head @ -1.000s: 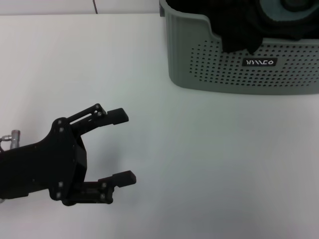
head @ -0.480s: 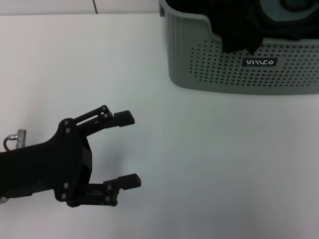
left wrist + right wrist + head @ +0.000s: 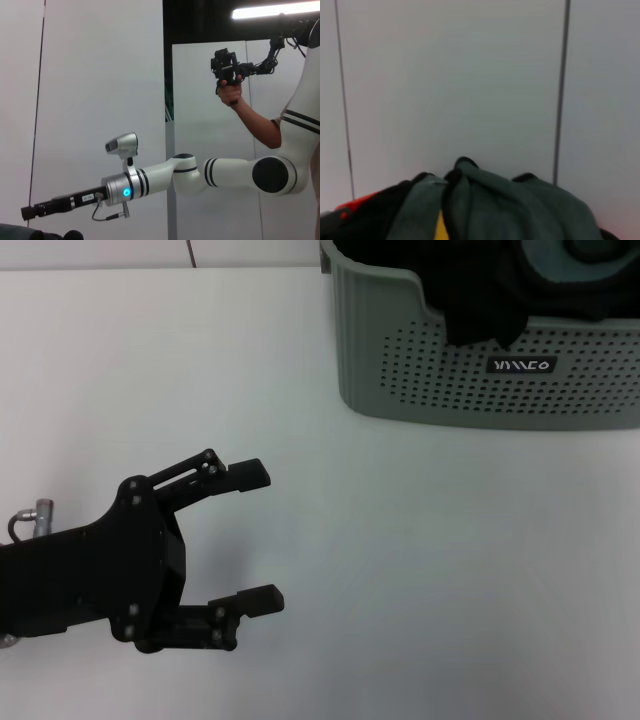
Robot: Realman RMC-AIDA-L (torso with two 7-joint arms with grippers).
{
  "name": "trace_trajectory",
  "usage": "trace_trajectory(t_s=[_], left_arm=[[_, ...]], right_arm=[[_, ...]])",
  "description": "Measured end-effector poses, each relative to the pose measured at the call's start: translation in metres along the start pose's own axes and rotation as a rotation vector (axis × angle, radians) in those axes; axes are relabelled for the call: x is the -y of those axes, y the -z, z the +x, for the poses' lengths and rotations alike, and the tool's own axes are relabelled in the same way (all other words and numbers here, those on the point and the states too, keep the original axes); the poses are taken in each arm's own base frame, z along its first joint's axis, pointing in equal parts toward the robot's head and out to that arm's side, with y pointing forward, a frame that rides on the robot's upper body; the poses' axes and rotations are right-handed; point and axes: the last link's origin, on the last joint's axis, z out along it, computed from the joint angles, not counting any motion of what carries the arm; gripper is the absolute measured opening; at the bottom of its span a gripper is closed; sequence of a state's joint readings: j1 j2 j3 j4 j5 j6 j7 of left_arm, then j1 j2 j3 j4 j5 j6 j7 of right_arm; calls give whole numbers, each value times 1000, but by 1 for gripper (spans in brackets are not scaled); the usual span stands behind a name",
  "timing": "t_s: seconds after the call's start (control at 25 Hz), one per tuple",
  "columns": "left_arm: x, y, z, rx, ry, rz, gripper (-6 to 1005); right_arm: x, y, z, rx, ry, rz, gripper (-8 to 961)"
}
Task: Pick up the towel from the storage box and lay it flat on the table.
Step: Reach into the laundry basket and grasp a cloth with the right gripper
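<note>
The storage box (image 3: pixel 460 380) stands at the table's (image 3: pixel 420 570) far right, with a black cloth (image 3: pixel 480 300) draped over its front rim and a teal-grey cloth (image 3: pixel 580 265) behind it. The towel shows in the head view. In the right wrist view a grey-green towel (image 3: pixel 495 210) with black edging lies bunched close below the camera, a sliver of mustard yellow (image 3: pixel 440 227) in its folds. My left gripper (image 3: pixel 260 537) hovers open and empty over the near left of the table, far from the box. The left wrist view shows my right gripper (image 3: pixel 27 212) stretched out on its white arm.
A black cloth with a red patch (image 3: pixel 355 210) lies beside the towel. Bare tabletop stretches between my left gripper and the box. In the left wrist view a person (image 3: pixel 260 125) stands behind the robot holding a black device.
My left gripper shifted slightly to the right and stayed open; over the last half second it has held still. The box and cloths have not moved.
</note>
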State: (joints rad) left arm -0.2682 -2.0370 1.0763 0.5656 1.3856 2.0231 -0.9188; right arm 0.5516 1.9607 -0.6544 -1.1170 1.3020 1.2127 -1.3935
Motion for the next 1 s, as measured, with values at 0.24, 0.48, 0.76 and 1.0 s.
trace_trajectory(t_s=[0.24,0.48,0.76,1.0], left_arm=[[2,-1,1,-1,-5,-4,894],[2,-2,1,-3,-6,-5,894],[2,-1,1,-2,-4,-2,895],[1,-1,0,-3,-2,0,895]], right_arm=[[4,5,7,-14,-17,17,692],[12,4,15,-32,-55,33,530],[17,0,23,-51,-81,42,356],[16,-1,23,-48,-69,43,124]])
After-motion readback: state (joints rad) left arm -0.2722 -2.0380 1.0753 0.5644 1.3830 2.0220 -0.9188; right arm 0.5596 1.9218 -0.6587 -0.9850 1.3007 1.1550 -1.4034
